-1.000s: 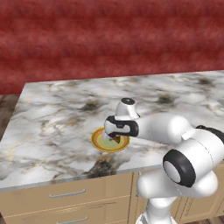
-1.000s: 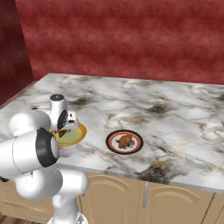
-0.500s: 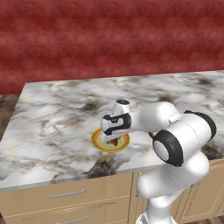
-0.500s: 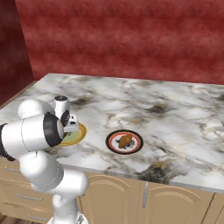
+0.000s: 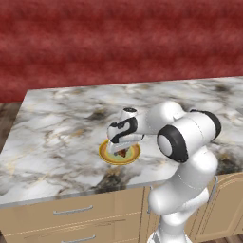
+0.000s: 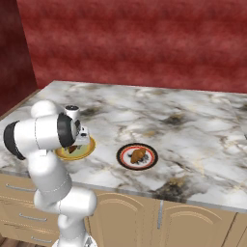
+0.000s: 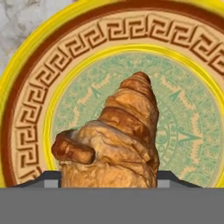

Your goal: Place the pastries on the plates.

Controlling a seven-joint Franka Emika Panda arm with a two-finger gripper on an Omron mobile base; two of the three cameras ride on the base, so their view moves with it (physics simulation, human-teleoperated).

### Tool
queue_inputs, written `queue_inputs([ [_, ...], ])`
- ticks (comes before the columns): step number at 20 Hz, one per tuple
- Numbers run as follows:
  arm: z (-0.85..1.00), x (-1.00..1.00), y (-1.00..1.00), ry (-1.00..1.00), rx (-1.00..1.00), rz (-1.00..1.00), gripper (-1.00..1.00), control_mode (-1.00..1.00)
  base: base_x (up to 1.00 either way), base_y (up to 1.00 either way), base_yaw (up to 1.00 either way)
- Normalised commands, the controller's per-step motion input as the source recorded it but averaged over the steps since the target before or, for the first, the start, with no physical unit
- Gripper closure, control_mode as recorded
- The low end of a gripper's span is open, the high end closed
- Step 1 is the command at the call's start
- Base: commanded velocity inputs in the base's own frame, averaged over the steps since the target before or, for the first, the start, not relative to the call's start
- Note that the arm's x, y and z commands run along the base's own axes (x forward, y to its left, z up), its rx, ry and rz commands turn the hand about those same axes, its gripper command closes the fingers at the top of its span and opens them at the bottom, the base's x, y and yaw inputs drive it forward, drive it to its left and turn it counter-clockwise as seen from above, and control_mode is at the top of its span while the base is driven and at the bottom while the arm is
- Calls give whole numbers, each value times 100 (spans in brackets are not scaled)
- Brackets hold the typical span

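The gripper (image 5: 122, 151) hangs directly above the yellow plate (image 5: 105, 155), its fingers closed on a pastry (image 7: 120, 140) whose tapered end points away over the green centre. Farther right, the second pastry (image 6: 138, 155) lies on the red-rimmed plate (image 6: 123, 159).

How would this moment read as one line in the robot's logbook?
hand: over yellow plate, grip unclear | pastry: above green centre | second pastry: on red-rimmed plate

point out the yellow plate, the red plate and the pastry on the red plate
yellow plate (image 7: 26, 78), hand view, on its patterned brown rim band
red plate (image 6: 123, 157), right base view, on its left rim
pastry (image 6: 138, 155), right base view, on its middle
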Motion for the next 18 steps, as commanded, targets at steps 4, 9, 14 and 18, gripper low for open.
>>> queue_inputs([
  [4,-39,6,0,3,-2,1,100,-100,0,0,0],
  [9,-23,2,0,2,0,3,-100,-100,0,0,0],
  [14,2,-17,-2,-1,0,2,-100,-100,0,0,0],
  [18,20,-29,-3,-9,0,1,-100,-100,0,0,0],
])
